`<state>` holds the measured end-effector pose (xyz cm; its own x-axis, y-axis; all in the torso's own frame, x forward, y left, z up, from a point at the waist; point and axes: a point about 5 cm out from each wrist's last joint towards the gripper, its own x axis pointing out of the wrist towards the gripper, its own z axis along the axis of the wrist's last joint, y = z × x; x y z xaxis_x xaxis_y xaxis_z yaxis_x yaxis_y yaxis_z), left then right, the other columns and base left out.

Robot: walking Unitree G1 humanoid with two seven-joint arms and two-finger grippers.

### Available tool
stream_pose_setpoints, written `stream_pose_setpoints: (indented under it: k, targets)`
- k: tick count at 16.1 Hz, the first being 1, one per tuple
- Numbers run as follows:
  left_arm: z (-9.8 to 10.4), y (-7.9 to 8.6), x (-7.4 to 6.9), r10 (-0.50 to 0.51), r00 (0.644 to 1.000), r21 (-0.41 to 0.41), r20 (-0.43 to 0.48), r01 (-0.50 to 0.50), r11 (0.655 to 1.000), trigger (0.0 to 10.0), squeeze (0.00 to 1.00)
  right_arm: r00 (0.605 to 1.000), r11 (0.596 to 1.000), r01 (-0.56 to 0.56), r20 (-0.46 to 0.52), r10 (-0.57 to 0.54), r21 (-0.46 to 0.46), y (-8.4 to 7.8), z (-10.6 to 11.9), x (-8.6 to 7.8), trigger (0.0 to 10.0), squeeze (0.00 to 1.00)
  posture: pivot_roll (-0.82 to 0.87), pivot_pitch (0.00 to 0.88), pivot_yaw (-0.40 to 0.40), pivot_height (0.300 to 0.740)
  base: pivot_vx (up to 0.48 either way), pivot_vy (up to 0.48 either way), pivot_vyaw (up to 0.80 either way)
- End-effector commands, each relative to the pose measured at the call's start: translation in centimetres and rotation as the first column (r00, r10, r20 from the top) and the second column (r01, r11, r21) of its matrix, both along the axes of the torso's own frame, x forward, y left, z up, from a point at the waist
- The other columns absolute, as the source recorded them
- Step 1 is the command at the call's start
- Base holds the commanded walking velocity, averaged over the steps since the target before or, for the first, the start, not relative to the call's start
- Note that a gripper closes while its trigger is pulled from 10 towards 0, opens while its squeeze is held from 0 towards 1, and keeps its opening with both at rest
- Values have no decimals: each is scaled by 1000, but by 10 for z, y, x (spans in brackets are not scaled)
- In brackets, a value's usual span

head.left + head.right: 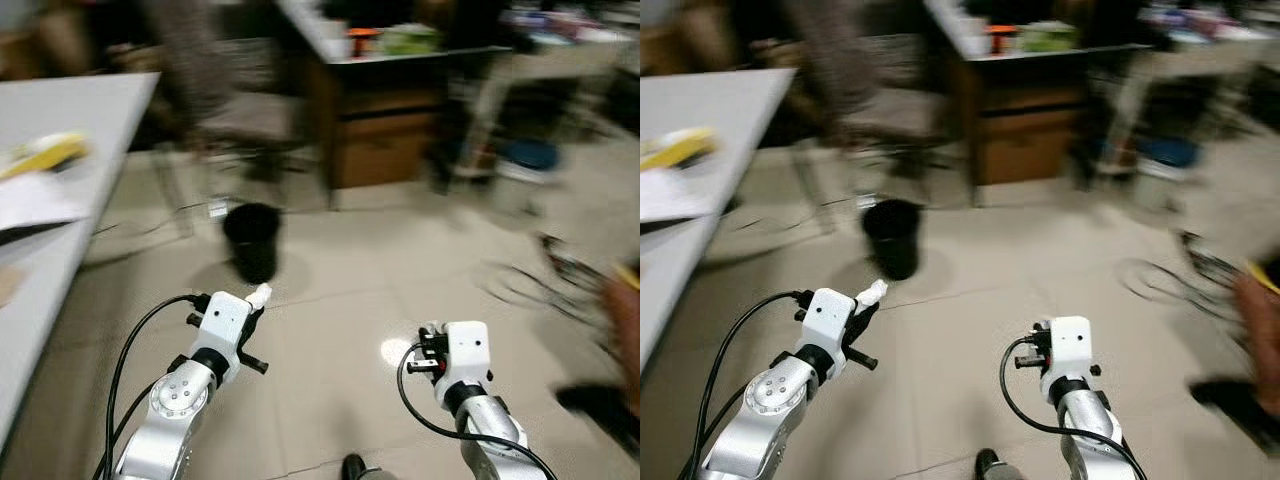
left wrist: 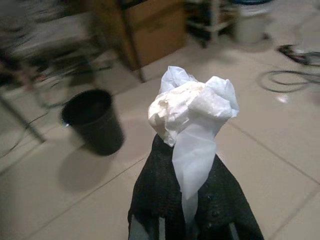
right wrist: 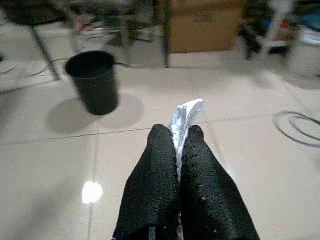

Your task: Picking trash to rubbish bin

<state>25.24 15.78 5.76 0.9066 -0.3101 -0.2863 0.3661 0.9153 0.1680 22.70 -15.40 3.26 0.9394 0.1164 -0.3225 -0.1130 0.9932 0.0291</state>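
Crumpled white tissue (image 2: 192, 107) pinched in left gripper (image 2: 192, 200); thin white scrap (image 3: 185, 117) clamped in right gripper (image 3: 176, 145). Black rubbish bin (image 1: 251, 238) upright on floor ahead, open.

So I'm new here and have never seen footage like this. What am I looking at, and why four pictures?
It is a walking humanoid robot collecting trash. The two wide pictures come from a camera on its head, looking down at its own silver arms and the tiled floor. The other two come from cameras on each wrist, looking along the black fingers. The left gripper is shut on a crumpled white tissue. The right gripper pinches a smaller white scrap. Ahead on the floor stands a black bin, open and upright. To the robot's left is a grey table with papers and something yellow. The wide pictures are blurred.
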Motion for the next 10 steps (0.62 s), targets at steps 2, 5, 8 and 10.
stream_pose_setpoints:
  k: [2, 5, 8, 10]
  targets:
    - [3, -6, 3, -46, 999, 24, 30, 45, 999, 10000, 0, 1000, 1000, -24, -15, 24, -9, -1, -3, 1, 10000, 0, -29, 0, 20, 740, 133, 0, 0]
    - [5, -4, 6, -35, 999, 23, 35, 34, 999, 10000, 0, 998, 998, -57, -26, 57, 1, 3, -5, 1, 10000, 0, -26, 0, 21, 740, 286, 0, 0]
    - [4, -3, 5, -38, 999, 30, 37, 37, 999, 10000, 0, 999, 999, -42, -33, 42, 6, 2, -7, 2, 10000, 0, -18, 0, 21, 740, 289, 0, 0]
    - [5, -2, 5, -36, 999, 29, 38, 35, 999, 10000, 0, 999, 999, -38, -30, 38, 10, 2, -6, 2, 10000, 0, -20, 0, 26, 740, 292, 0, 0]
